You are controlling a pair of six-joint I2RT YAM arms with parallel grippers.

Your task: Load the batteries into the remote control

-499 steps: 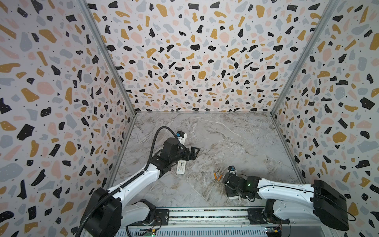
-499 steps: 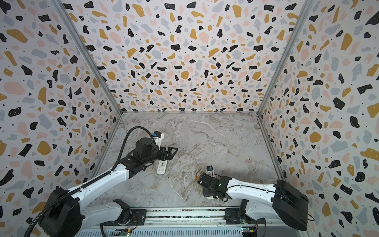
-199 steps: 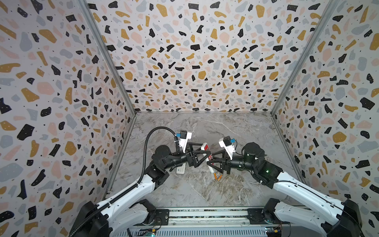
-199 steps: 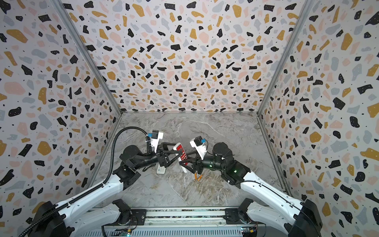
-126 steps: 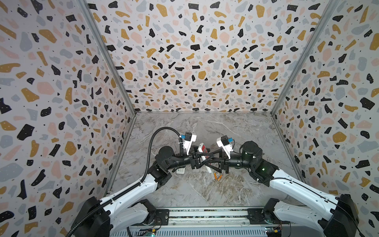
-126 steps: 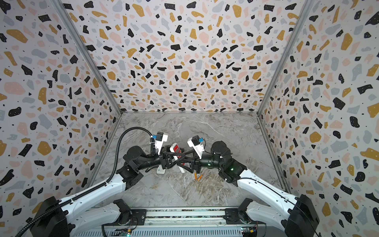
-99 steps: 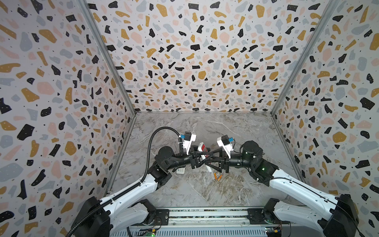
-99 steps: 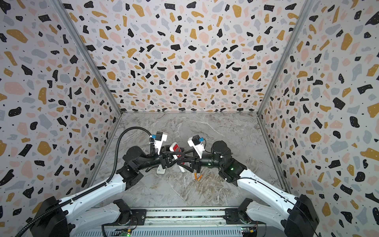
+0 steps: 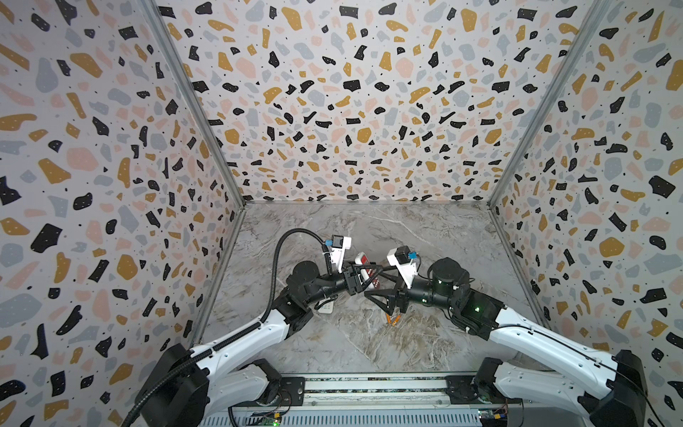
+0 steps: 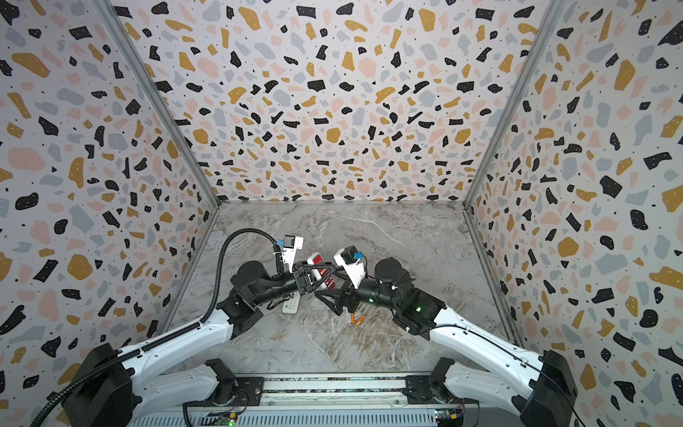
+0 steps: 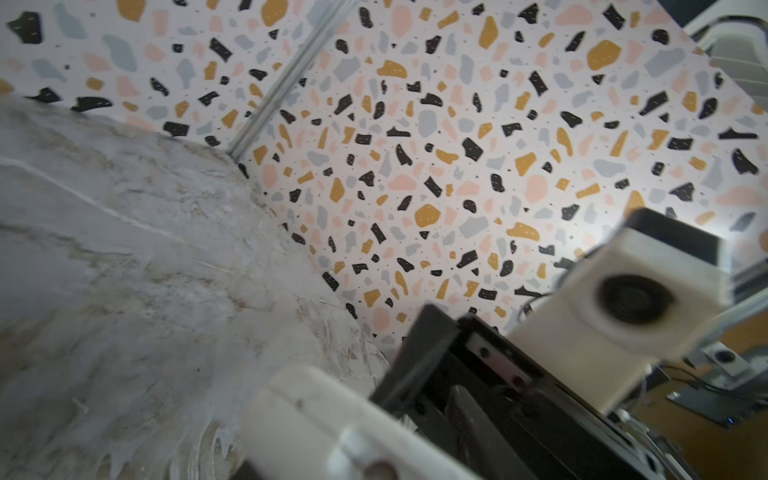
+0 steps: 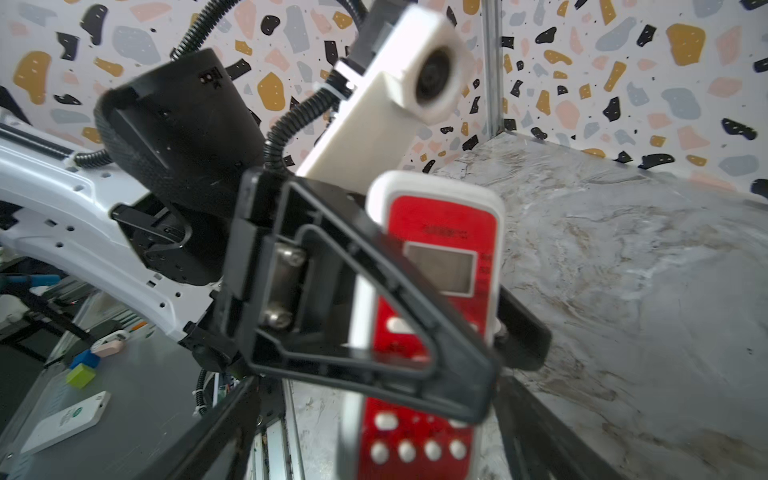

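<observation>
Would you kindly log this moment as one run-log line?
left gripper: shut on red remote | right gripper: open | orange batteries: on table | white remote: on table

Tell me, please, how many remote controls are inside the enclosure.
2. The left end effector holds a red-and-white remote above the table; a white remote lies on the table beneath the left arm. Arms could hide more.

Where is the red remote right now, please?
In both top views, the red remote is held mid-table by the left gripper, facing the open right gripper.
</observation>
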